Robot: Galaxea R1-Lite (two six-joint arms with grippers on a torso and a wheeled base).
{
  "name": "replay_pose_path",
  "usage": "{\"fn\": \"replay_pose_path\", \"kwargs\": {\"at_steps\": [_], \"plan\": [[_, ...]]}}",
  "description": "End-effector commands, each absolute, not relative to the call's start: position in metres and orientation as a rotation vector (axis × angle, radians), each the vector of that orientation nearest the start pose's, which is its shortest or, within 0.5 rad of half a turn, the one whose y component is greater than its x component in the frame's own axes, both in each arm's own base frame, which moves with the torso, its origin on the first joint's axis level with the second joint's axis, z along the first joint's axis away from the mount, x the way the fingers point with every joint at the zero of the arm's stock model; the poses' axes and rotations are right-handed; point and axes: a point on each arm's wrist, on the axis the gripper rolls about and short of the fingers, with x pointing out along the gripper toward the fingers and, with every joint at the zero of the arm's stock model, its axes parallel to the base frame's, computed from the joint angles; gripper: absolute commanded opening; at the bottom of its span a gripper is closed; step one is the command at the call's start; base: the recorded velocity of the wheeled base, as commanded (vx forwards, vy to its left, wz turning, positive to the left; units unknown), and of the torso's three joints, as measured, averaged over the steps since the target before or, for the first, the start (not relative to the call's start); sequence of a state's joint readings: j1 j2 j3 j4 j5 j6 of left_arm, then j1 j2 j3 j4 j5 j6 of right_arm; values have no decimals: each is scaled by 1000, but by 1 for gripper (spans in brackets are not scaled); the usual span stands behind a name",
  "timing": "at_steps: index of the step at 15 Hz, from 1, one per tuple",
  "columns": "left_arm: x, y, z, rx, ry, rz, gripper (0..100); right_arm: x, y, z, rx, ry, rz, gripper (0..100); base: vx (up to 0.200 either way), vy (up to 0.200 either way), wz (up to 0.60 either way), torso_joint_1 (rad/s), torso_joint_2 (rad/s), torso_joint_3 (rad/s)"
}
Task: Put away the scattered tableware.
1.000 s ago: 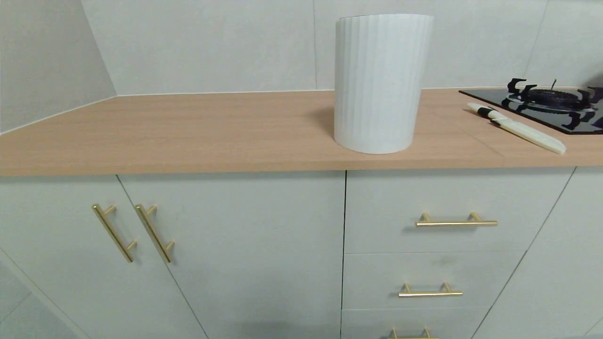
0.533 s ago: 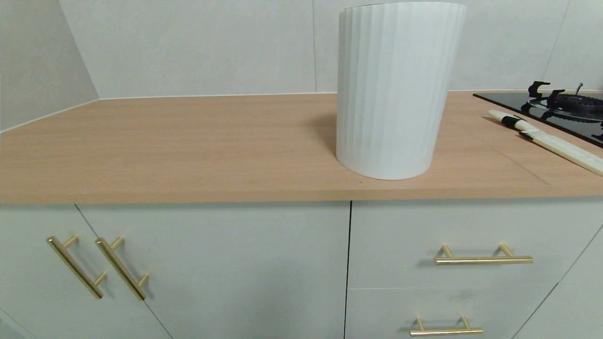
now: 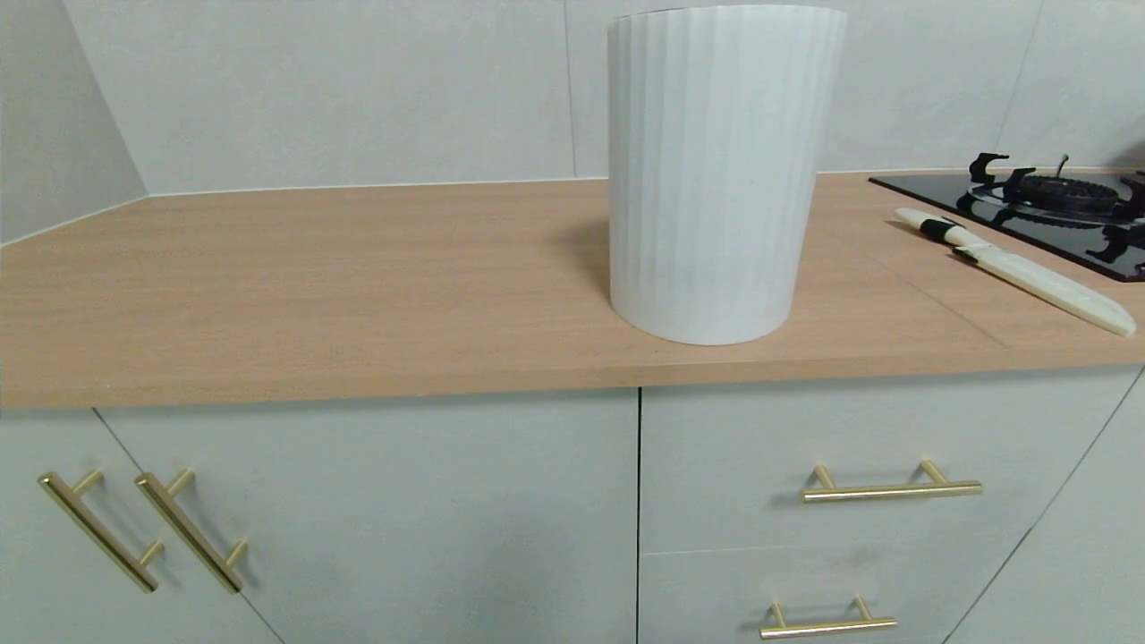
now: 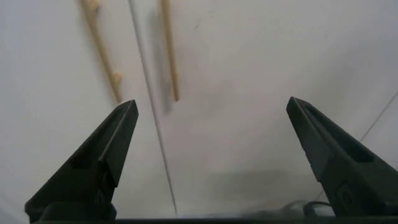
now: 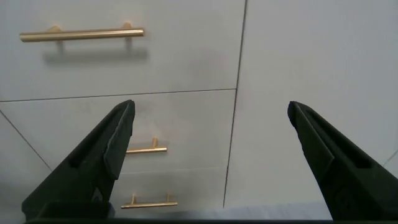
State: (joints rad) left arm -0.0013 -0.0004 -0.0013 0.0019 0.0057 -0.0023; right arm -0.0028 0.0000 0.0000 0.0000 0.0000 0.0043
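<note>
A tall white ribbed container [image 3: 716, 170] stands on the wooden countertop [image 3: 358, 277] near its front edge. To its right lies a cream knife [image 3: 1015, 272] with a black band on its handle, beside the stove. My left gripper [image 4: 211, 109] is open, low in front of the cabinet doors with their brass handles [image 4: 102, 53]. My right gripper [image 5: 211, 112] is open too, facing the drawer fronts and their brass pulls [image 5: 81, 34]. Nothing is between either pair of fingers.
A black glass stove [image 3: 1038, 210] with a burner grate sits at the counter's far right. Below the counter are two cabinet doors with slanting brass handles [image 3: 188, 541] and a stack of drawers [image 3: 890, 490]. Tiled walls close the back and left.
The head camera has moved closer and shifted, so the container looms larger and the cabinet fronts sit lower in the picture. Nothing on the counter has moved.
</note>
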Motion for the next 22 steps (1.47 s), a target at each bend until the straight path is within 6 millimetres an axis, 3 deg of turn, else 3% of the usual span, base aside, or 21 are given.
{"fn": "replay_pose_path", "kwargs": {"at_steps": [1,7,13,22], "plan": [[-23,0,76,-3,0,5,100,-23,0,76,5,2,-3,100,0,0,0,0,0,0],[-23,0,76,-3,2,6,100,-23,0,76,5,2,-3,100,0,0,0,0,0,0],[-23,0,76,-5,0,6,100,-23,0,76,5,2,-3,100,0,-200,0,-1,4,2],[-23,0,76,-5,2,6,100,-23,0,76,5,2,-3,100,0,0,0,0,0,0]]}}
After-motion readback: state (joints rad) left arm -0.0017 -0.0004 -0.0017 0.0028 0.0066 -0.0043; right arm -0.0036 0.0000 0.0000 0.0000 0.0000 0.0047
